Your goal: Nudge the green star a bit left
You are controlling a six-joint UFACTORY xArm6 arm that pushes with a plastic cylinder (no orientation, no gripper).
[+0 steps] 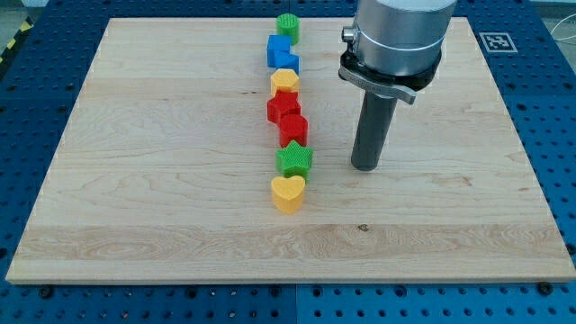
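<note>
The green star (294, 158) sits near the near end of a single line of 8 blocks running down the middle of the wooden board (135, 180), touching the yellow heart (288, 193) just nearer and the red block (293, 129) just farther. My tip (364, 167) rests on the board to the star's right, apart from it, touching no block.
</note>
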